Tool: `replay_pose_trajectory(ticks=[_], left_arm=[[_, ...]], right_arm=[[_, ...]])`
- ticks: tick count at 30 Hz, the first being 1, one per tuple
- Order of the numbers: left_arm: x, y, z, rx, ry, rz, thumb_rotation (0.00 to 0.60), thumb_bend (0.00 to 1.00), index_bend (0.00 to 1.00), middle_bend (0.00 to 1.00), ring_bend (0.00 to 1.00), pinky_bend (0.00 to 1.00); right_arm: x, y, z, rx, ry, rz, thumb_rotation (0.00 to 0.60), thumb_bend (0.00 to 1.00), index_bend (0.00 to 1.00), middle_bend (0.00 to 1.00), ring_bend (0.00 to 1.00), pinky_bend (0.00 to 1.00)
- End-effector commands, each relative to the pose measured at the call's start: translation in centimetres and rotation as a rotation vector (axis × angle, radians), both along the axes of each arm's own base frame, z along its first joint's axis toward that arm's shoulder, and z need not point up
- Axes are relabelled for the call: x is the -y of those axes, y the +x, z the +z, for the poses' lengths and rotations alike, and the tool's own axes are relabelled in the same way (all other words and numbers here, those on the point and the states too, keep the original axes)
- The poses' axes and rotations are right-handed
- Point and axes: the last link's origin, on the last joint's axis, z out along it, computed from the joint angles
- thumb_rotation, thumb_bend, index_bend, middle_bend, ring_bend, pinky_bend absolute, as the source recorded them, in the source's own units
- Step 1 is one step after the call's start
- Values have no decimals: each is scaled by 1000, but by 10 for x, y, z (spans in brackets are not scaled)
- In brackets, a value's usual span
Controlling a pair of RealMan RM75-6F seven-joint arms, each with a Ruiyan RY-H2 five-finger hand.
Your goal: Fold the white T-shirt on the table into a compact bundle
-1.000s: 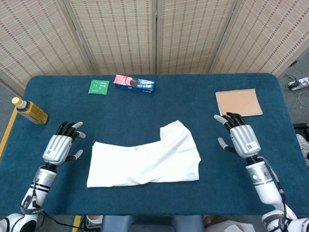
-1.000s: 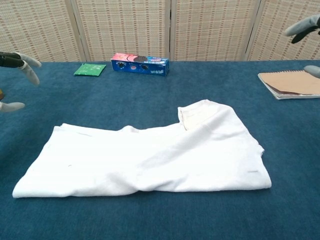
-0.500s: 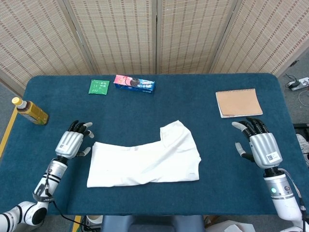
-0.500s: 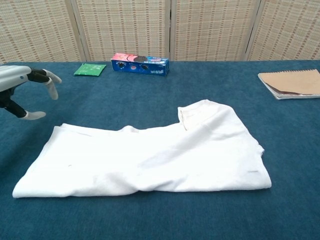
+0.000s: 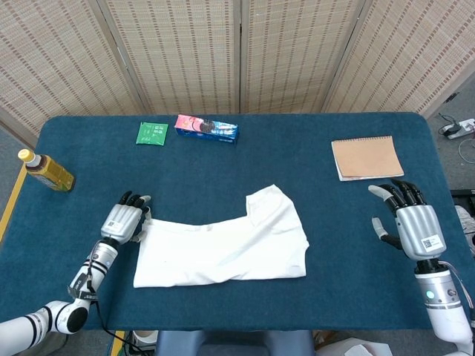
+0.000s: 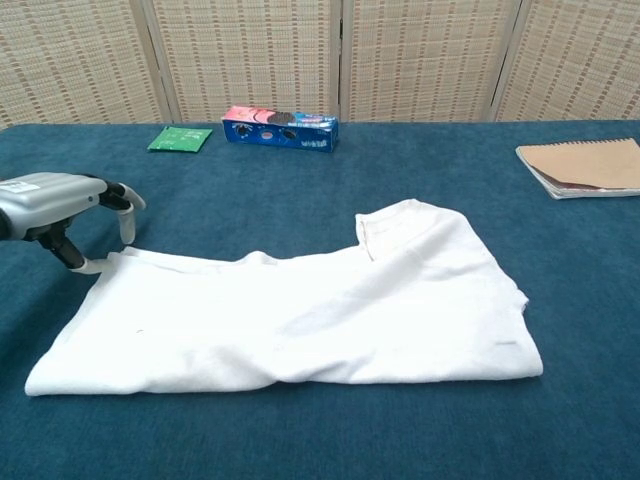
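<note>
At the left hand (image 6: 50,200), the fingers (image 6: 125,212) curve downward with a gap between them and the thumb, tips at the far left corner of the white T-shirt (image 6: 300,310); whether they already pinch the cloth cannot be told. From that corner the shirt runs away to the right, lying flat on the blue table (image 5: 312,141) as a long, already doubled strip with a smaller flap turned up at its far end. It looks light, limp and soft, so it will likely sag and drag unless lifted by an edge. The corner under these fingers, taken through both layers, seems the sensible hold, with the near left corner as the second one.

Well apart from the cloth, the right hand (image 5: 415,226) hangs beyond the shirt's right end, fingers spread and empty, just below the notebook (image 5: 367,156).

Only the head view shows that right hand and the bottle (image 5: 46,170) out past the left hand. The chest view alone shows the gap under the left fingers and the low folds of the fabric.
</note>
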Motion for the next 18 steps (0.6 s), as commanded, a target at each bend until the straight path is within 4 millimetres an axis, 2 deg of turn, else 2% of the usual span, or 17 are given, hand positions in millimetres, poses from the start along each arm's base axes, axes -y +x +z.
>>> replay_pose_trajectory(ticks=[1,5,14,18], left_arm=[[0,0,-3,-9,-10,5,600,308,552,162,110,4],[-2,2,-6,-12,-13,10,600,326,568,162,110,4],[-3,2,-11,-34,-20,14,600,467,608,162,110,4],[-3,1,-12,-44,-27,17,600,489,616,162,110,4]], right_arm=[[-1,-1,0,1,-1,0,600,373,238,252,122,122],[-2,-3,2,6,-6,-2,600,373,238,252,123,122],[-4,-8,5,25,-16,-14,600,381,238,252,122,122],[-5,-9,5,33,-18,-16,600,383,238,252,122,122]])
